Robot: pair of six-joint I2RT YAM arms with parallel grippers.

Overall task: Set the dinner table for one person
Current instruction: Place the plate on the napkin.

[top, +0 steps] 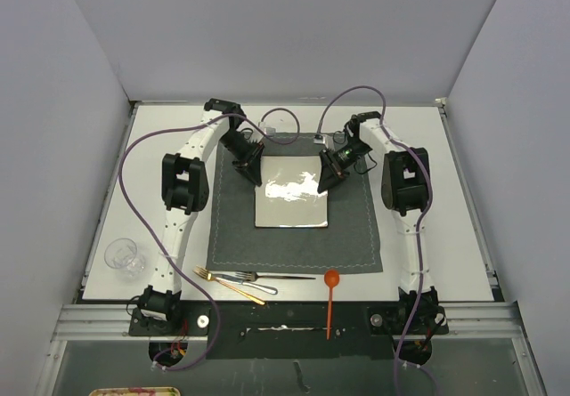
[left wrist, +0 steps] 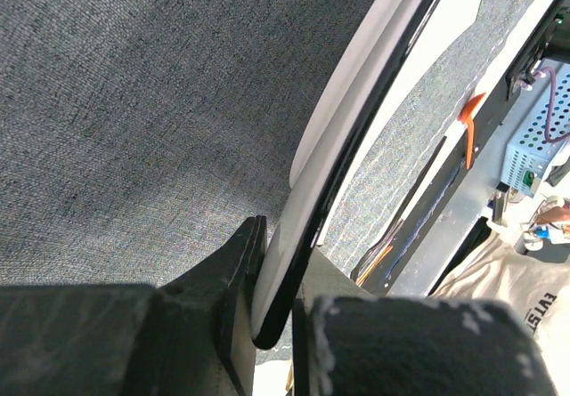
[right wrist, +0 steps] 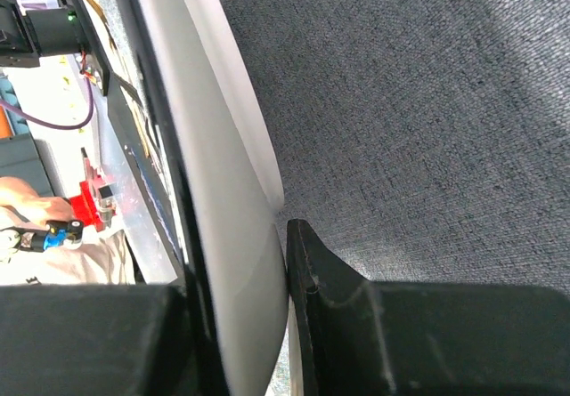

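The square off-white plate (top: 292,196) lies flat over the middle of the dark grey placemat (top: 356,236) on the white dinner table (top: 151,165). My left gripper (top: 256,175) is shut on the plate's far left corner, and the rim (left wrist: 298,236) sits between its fingers (left wrist: 233,271). My right gripper (top: 326,178) is shut on the middle of the right edge, with the rim (right wrist: 236,262) clamped against its fingers (right wrist: 312,280). I cannot tell whether the plate touches the mat (left wrist: 134,102).
A gold fork (top: 227,285) and silver cutlery (top: 272,278) lie at the placemat's near edge. An orange spoon (top: 330,298) lies across the table's front edge. A clear glass (top: 123,258) stands at the near left. Cables hang by the far edge.
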